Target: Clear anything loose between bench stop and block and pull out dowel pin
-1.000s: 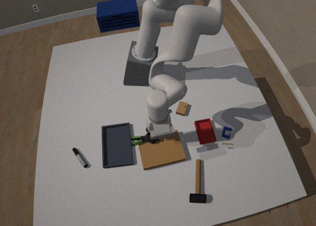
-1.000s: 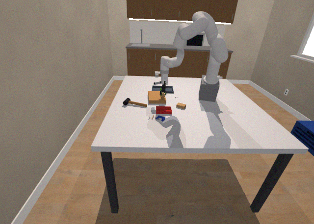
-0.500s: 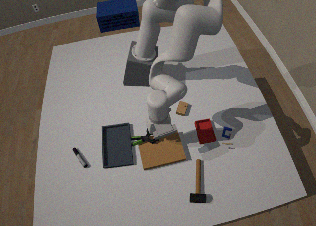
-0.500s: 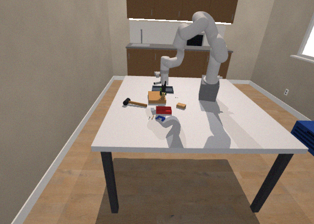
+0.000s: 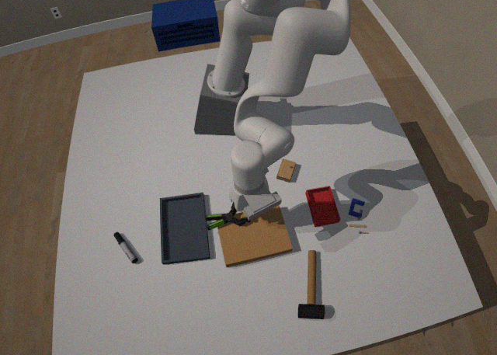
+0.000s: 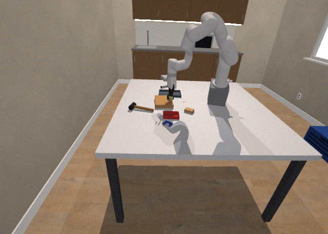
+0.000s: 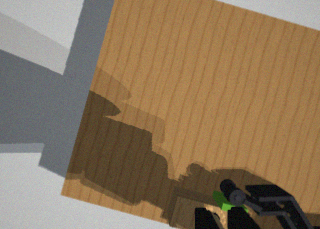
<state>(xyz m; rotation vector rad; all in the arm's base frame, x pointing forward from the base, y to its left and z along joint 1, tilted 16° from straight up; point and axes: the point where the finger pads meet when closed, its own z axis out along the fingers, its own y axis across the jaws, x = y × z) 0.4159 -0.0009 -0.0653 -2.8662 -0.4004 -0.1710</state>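
My gripper (image 5: 232, 214) is at the dowel pin of the clamped block, beside the spring clamp (image 5: 221, 217), which has green handles and black jaws. The clamp sits at the far left corner of the wooden bench board (image 5: 255, 238). The wrist view shows the clamp (image 7: 241, 196) at the bottom edge, above the board (image 7: 200, 99). Another small wooden block (image 5: 286, 169) lies on the table off the board, behind it. A red open tray stands to the right of the board. A thin wooden pin (image 5: 357, 225) lies on the table further to the right.
A grey tray (image 5: 184, 227) lies left of the board, a marker (image 5: 125, 247) further left. A mallet (image 5: 311, 285) lies in front of the board. A blue U-shaped piece (image 5: 352, 207) and a tiny metal bit (image 5: 363, 232) lie by the pin. A blue toolbox (image 5: 185, 22) stands behind.
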